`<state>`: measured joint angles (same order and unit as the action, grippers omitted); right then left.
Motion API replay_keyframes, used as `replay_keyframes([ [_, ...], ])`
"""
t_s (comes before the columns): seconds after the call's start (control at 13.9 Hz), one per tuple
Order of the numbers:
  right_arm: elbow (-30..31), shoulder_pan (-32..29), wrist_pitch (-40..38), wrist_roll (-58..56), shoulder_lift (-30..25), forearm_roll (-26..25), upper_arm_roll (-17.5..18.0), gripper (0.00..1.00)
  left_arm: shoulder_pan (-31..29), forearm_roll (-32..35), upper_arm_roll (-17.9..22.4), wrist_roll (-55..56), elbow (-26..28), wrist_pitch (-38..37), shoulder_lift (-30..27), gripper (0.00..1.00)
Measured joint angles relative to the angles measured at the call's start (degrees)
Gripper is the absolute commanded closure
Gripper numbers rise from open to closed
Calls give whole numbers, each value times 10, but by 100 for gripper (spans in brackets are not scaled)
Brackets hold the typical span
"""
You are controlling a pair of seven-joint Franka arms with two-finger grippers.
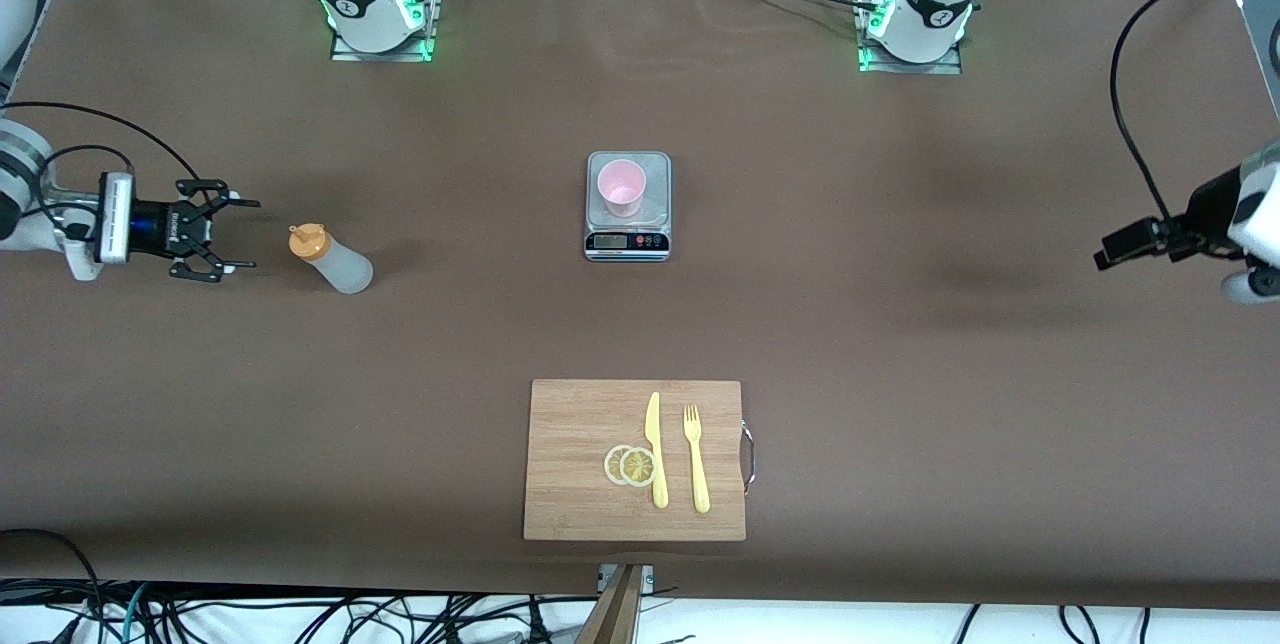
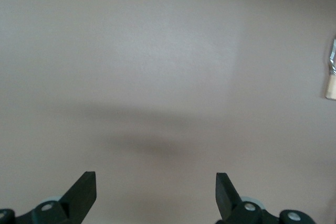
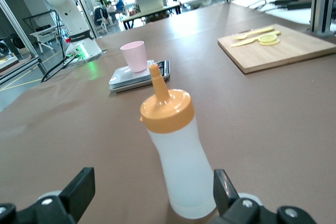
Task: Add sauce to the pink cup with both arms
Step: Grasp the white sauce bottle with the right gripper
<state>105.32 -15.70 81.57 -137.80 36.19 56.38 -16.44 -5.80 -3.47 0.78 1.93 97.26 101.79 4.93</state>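
The sauce (image 1: pixel 332 259) stands upright on the bench (image 1: pixel 900 324), well apart from the scale (image 1: pixel 627 206) and toward the right arm's end, its orange cap and nozzle on top. The pink cup (image 1: pixel 621 188) sits upright on the scale's platform, and looks empty as far as the front view shows. The right hand (image 1: pixel 222 238) is low beside the sauce, on the side away from the scale, pointing at it with its fingers spread wide and nothing between them; in the right wrist view the bottle (image 3: pixel 176 161) fills the space ahead of the two fingertips (image 3: pixel 79 187), not yet touched. The left hand (image 2: pixel 156 195) hangs over bare bench toward the left arm's end, far from the scale, also released and empty, and moving. The step in hand seems to be the approach to grasp the sauce. The next move likely calls for sliding the right hand forward until the fingers straddle the bottle's body below the cap, then closing gently, since the soft wall could squeeze out sauce early. A cutting board (image 1: pixel 634 459) with knife, fork and lemon slices lies nearer the front camera than the scale.
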Motion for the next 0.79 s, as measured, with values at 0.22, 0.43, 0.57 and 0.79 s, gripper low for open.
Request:
replay_keyframes([
  [0.22,0,2,0,-47,32,28,3,0,25,0,23,2,-1,-38,-51,0],
  [0.43,-1,4,0,-79,44,45,17,0,27,0,17,3,-1,-58,-62,0],
  [0.57,-1,6,0,-96,46,60,27,0,27,0,7,7,-2,-58,-62,0],
  [0.79,-1,9,0,-106,52,75,41,0,27,0,4,10,-5,-58,-62,0],
])
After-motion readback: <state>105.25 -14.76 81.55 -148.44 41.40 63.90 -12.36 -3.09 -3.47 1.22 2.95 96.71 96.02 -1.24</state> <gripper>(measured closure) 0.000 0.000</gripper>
